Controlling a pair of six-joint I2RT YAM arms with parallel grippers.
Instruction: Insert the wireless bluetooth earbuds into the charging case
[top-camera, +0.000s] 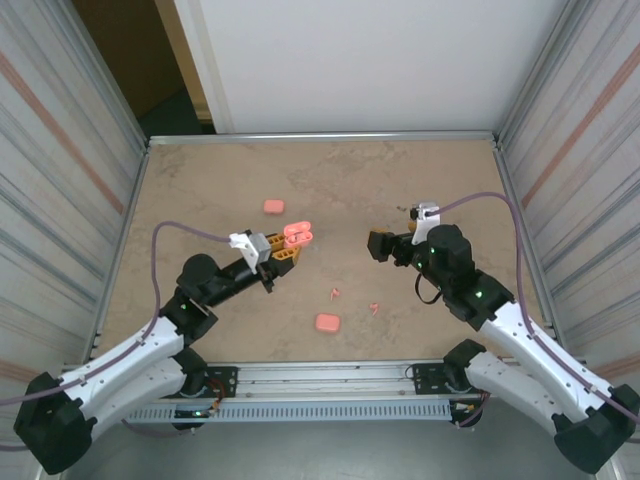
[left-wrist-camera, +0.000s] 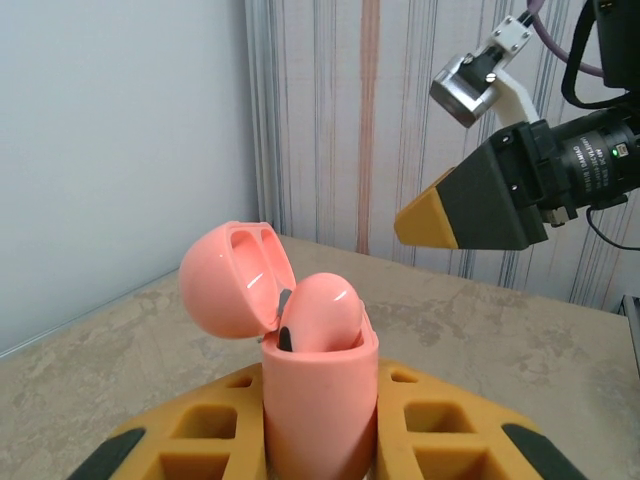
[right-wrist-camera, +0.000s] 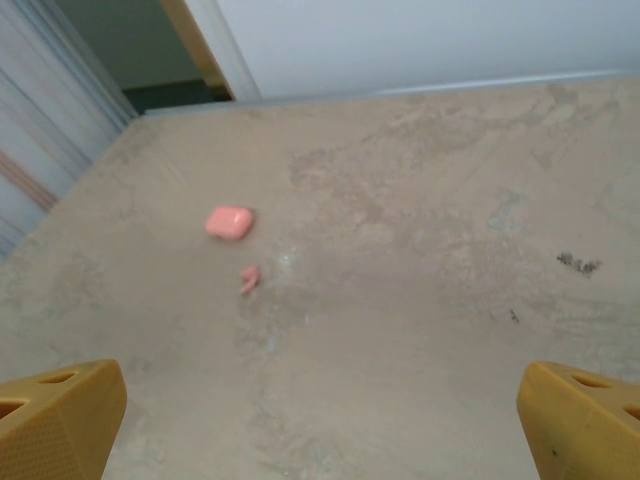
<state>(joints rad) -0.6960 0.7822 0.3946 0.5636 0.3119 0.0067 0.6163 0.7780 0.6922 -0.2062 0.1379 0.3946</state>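
Note:
My left gripper (top-camera: 287, 247) (left-wrist-camera: 320, 445) is shut on a pink charging case (top-camera: 298, 236) (left-wrist-camera: 318, 400), held upright with its lid (left-wrist-camera: 232, 280) swung open to the left. One earbud (left-wrist-camera: 322, 312) sits in the case with its rounded head sticking out. Two loose salmon-pink earbuds (top-camera: 335, 293) (top-camera: 374, 307) lie on the table ahead of the arms. My right gripper (top-camera: 378, 245) (right-wrist-camera: 320, 430) (left-wrist-camera: 440, 215) hovers open to the right of the case with nothing between its yellow fingers (right-wrist-camera: 60, 420). Another earbud (right-wrist-camera: 249, 278) lies on the table beyond it.
A closed pink case (top-camera: 273, 206) (right-wrist-camera: 230, 222) lies toward the back left, and another closed case (top-camera: 326, 323) lies near the front edge. The beige table (top-camera: 440, 180) is walled by ribbed panels left and right and a white wall behind.

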